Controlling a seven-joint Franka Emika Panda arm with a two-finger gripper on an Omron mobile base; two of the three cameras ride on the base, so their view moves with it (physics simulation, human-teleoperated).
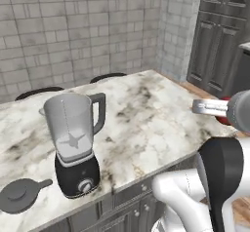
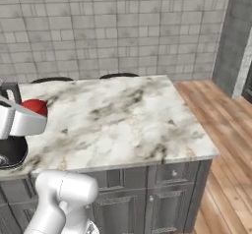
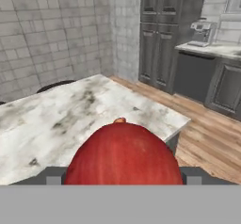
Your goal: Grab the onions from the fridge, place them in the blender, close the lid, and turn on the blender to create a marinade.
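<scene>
A red onion [image 3: 123,155] sits between my gripper's [image 3: 122,175] two dark fingertips [image 3: 53,177], which are shut on it. From the left base view the onion [image 1: 222,118] peeks out under the hand at the right edge, above the counter's near right corner. From the right it shows as a red dome [image 2: 35,107] at the gripper [image 2: 32,113]. The blender [image 1: 74,143] stands lidless at the counter's front left, well left of my hand; its black base [image 2: 10,152] shows at the left edge. The lid [image 1: 19,194] lies flat beside it. The fridge is out of view.
The marble island counter [image 1: 146,114] stretches between hand and blender. Two dark stool tops [image 1: 108,76] sit at its far edge. Dark panelled cabinets [image 3: 157,35] stand beyond a strip of wooden floor [image 2: 226,130], with a coffee machine [image 3: 203,32] on a side counter.
</scene>
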